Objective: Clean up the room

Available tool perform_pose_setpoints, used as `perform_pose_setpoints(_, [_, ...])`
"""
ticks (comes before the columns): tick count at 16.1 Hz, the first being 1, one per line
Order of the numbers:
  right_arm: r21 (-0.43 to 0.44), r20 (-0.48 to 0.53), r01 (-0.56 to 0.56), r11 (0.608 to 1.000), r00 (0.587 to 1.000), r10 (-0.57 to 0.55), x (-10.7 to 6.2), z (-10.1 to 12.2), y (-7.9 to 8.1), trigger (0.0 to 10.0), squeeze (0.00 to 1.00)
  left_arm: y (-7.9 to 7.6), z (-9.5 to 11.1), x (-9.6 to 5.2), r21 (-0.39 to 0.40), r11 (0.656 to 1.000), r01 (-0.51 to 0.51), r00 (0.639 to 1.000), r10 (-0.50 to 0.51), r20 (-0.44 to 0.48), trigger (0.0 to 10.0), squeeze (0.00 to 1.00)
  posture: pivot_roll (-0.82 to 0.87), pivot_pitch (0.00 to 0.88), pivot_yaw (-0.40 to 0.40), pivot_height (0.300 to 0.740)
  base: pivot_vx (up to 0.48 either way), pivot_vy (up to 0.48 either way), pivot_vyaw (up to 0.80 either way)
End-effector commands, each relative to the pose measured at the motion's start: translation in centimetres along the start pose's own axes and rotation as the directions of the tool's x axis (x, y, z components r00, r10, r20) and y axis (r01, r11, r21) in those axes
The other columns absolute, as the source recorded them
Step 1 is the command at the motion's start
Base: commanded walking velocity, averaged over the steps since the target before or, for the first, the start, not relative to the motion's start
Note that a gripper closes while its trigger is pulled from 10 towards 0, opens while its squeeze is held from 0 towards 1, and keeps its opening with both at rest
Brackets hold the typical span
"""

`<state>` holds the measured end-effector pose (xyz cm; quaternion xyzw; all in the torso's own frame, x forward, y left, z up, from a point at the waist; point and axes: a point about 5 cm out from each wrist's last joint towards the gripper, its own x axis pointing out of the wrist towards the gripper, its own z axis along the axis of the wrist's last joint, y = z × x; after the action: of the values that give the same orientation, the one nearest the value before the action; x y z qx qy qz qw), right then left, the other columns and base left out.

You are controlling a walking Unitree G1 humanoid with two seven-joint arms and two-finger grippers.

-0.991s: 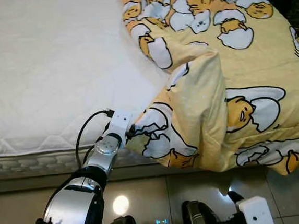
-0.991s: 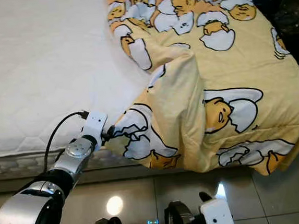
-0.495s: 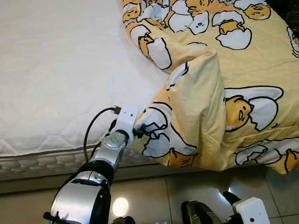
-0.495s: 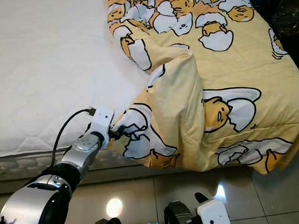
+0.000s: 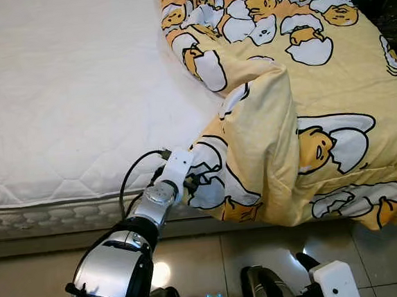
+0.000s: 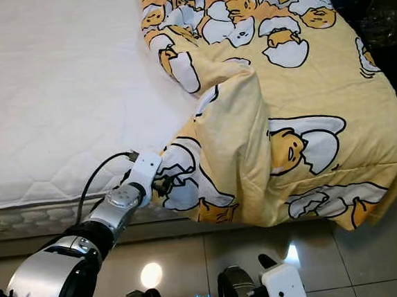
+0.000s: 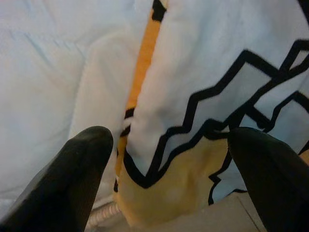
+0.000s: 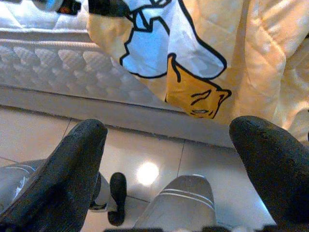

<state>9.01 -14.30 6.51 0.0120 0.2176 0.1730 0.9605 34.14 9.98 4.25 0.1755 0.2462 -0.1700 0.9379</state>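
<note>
Now the yellow quilted blanket with egg cartoons lies bunched over the white mattress; my left gripper spreads wide around its hanging edge.

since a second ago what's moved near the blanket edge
The left tool has slid along the bed edge toward the robot's right, reaching the hanging corner of the yellow blanket; its open fingers now straddle the hem without gripping it. The blanket folds, the white mattress and the right tool, high over the floor, are unchanged.
</note>
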Motion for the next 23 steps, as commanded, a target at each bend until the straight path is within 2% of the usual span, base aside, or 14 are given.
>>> perform_pose_setpoints(1, [0.015,-0.025,-0.015,1.0,1.0,0.015,-0.5,-0.28,0.42,10.0,0.0,-0.57,-1.47,-0.14,0.001,1.0,0.017,0.998,-0.017,-0.059,10.0,0.0,-0.4,0.189,0.034,0.714,0.0,0.0,0.0])
perform_pose_setpoints(2, [0.015,-0.026,-0.015,1.0,1.0,0.015,-0.54,-0.27,0.43,10.0,0.0,-0.63,-1.54,-0.14,-0.008,1.0,0.022,0.998,-0.022,-0.064,10.0,0.0,-0.4,0.191,0.032,0.714,0.0,0.0,0.0])
perform_pose_setpoints(3, [0.017,-0.029,-0.014,1.0,0.999,0.015,-0.65,-0.3,0.49,10.0,0.0,-0.91,-1.68,-0.15,-0.059,0.997,0.048,0.996,-0.052,-0.068,7.0,0.0,-0.41,0.193,0.032,0.714,0.0,0.0,0.0])
perform_pose_setpoints(4, [0.017,-0.03,-0.014,1.0,0.999,0.015,-0.69,-0.29,0.52,10.0,0.0,-0.92,-1.69,-0.15,-0.068,0.997,0.048,0.996,-0.052,-0.069,0.0,0.0,-0.41,0.194,0.031,0.714,0.0,0.0,0.0])
perform_pose_setpoints(14, [0.021,-0.038,0.0,1.0,0.999,0.001,-0.88,-0.23,0.52,10.0,0.0,-0.77,-1.08,-0.07,-0.097,0.994,0.045,0.998,-0.049,-0.044,0.0,0.0,-0.43,0.196,0.031,0.714,0.0,0.0,0.0])
perform_pose_setpoints(19, [0.024,-0.038,0.009,1.0,0.999,-0.008,-0.84,-0.26,0.37,10.0,0.0,-0.62,-0.83,-0.06,-0.057,0.998,0.041,0.999,-0.042,-0.025,0.0,0.0,-0.43,0.189,0.032,0.714,0.0,0.0,0.0])
perform_pose_setpoints(23, [0.023,-0.026,0.006,1.0,1.0,-0.005,-0.28,-0.09,0.3,10.0,0.0,-0.16,-0.79,-0.09,-0.075,0.997,0.029,0.999,-0.031,-0.025,0.0,0.0,-0.41,0.18,0.034,0.714,0.0,0.0,0.0])
